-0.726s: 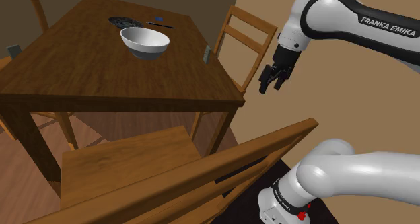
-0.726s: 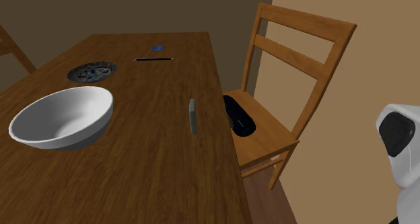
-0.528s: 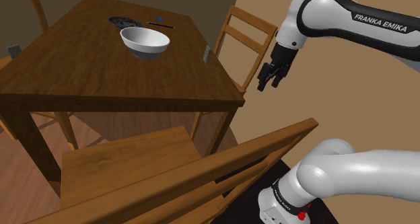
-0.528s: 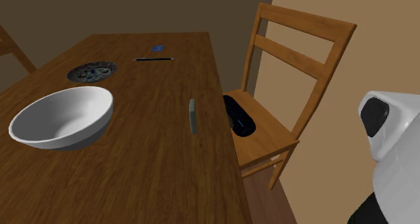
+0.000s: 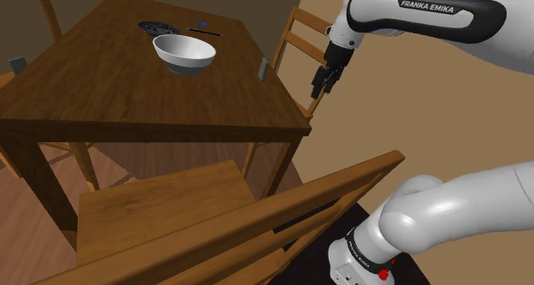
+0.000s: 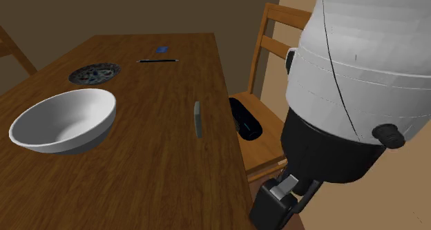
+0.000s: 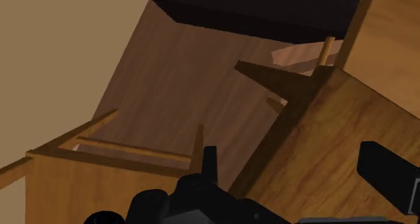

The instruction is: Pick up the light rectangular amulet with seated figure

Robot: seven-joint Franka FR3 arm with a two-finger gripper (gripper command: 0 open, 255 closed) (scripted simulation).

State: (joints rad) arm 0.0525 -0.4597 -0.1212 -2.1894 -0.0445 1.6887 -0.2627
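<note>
Off the table [image 5: 103, 78] corner in the shoulder view, hovers with gripper [image 5: 321, 80] short of the amulet [image 5: 258, 68] standing on edge by the rim; second exterior view, low beside the chair [image 6: 269, 132]; wrist view, fingers [image 7: 380, 170] apart, empty, ready to approach.

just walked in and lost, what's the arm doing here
The white arm is going for the small grey amulet, which stands on edge near the table rim. Its gripper hangs open and empty off the table's side, beside a chair, not touching the amulet. A white bowl sits further in.
</note>
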